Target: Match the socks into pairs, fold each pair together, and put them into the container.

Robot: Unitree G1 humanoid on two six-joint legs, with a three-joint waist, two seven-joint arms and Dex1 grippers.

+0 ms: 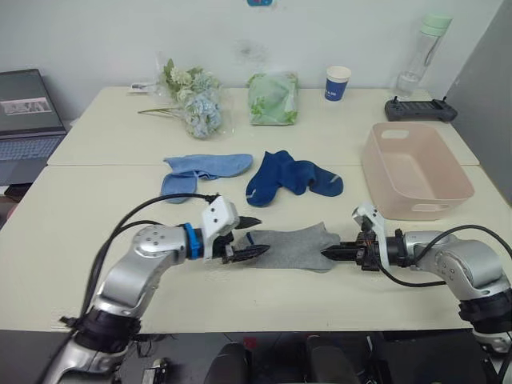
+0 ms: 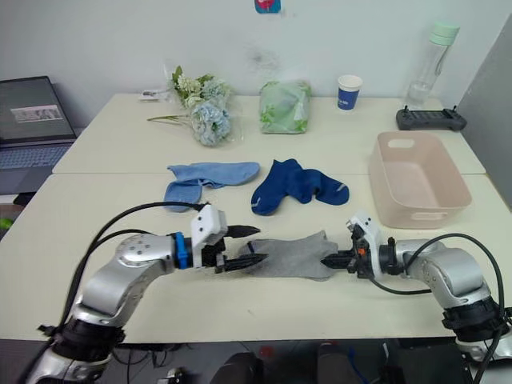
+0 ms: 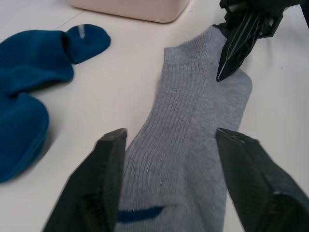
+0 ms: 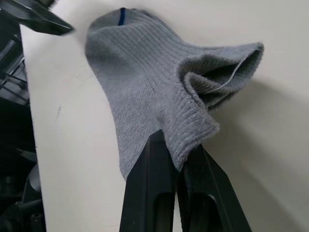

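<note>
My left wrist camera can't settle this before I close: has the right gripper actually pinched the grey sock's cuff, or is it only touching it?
Observer: Pinched. The right gripper is shut on the bunched cuff of the grey sock.
Operator: Is the tub free?
Observer: Yes. The pink tub, beyond the right arm, has nothing in it.
Operator: Where are the light blue ones?
Observer: The light blue socks lie on the table beyond the grey one, just left of the navy socks.

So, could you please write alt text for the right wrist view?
The right gripper pinches the cuff edge of a ribbed grey fabric sock lying on the cream table. A black finger of the left gripper shows near the sock's toe.
</note>
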